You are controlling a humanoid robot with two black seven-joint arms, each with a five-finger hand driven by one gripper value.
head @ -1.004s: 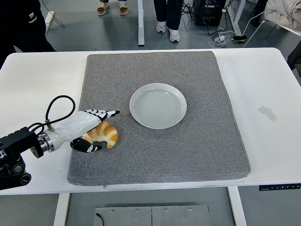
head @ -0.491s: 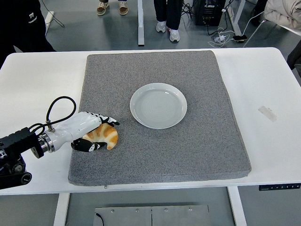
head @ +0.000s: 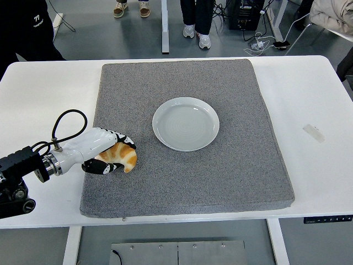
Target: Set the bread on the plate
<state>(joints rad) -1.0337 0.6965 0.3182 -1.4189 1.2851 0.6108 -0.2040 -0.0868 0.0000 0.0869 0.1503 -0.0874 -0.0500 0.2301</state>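
Note:
A golden-brown croissant (head: 124, 158) lies on the grey mat (head: 220, 176) near its left edge. My left hand (head: 113, 153), white with black-tipped fingers, is curled around the croissant, fingers over its top and thumb under its near side. The pale round plate (head: 185, 123) sits bare in the middle of the mat, to the right of and a little beyond the hand. My right arm does not show in the head view.
The mat covers most of the white table (head: 38, 105). A small strip of tape (head: 314, 133) lies on the table at the right. People's legs and shoes (head: 197, 25) stand beyond the far edge, with cables on the floor.
My left hand's fingers have curled down from stretched out over the croissant to closed around it. The croissant has barely shifted.

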